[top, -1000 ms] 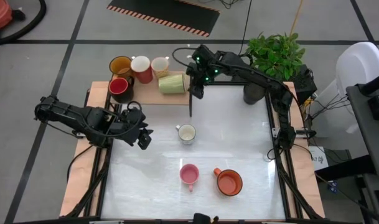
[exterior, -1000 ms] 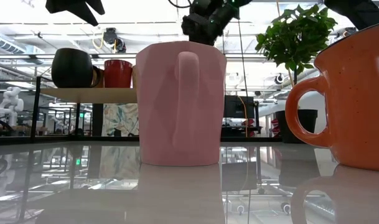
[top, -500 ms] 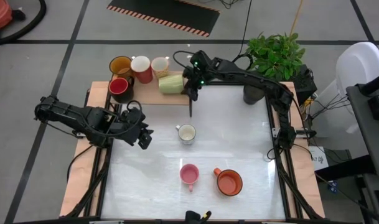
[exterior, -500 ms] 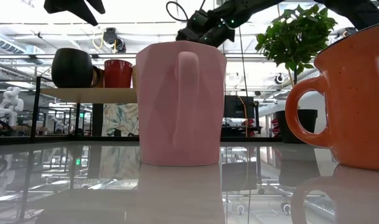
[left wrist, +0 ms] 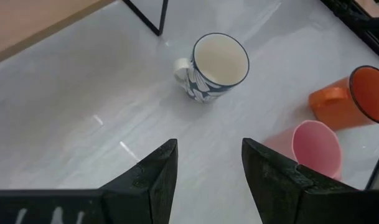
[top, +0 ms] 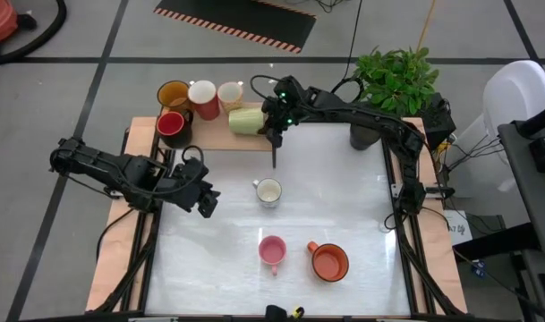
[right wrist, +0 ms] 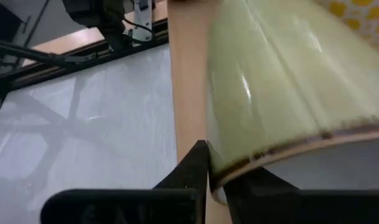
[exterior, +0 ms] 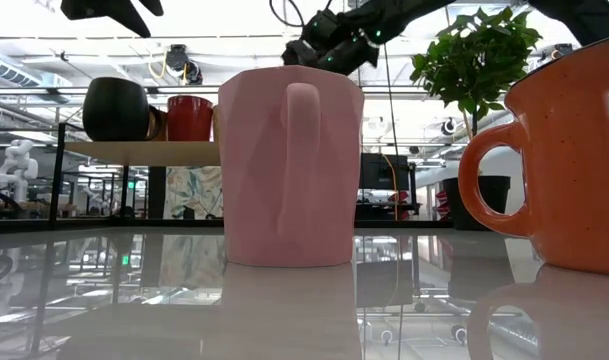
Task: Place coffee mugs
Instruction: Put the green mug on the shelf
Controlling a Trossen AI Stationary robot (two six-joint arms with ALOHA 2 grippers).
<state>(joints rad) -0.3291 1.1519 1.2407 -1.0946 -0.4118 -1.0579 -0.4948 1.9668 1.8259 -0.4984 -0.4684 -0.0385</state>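
Right wrist view shows my right gripper (right wrist: 209, 177) gripping the pale green mug's (right wrist: 282, 87) rim, its mouth cut off, on the wooden shelf (top: 214, 136). My left gripper (left wrist: 208, 168) hangs open over the white table (top: 344, 197).

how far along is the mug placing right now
Three mugs already stand on the white table: the blue-patterned mug, the pink mug and the orange mug. In hand: the right tool is at the rim of the pale green mug lying on its side on the wooden shelf. The left tool waits, open. Several mugs remain on the shelf.
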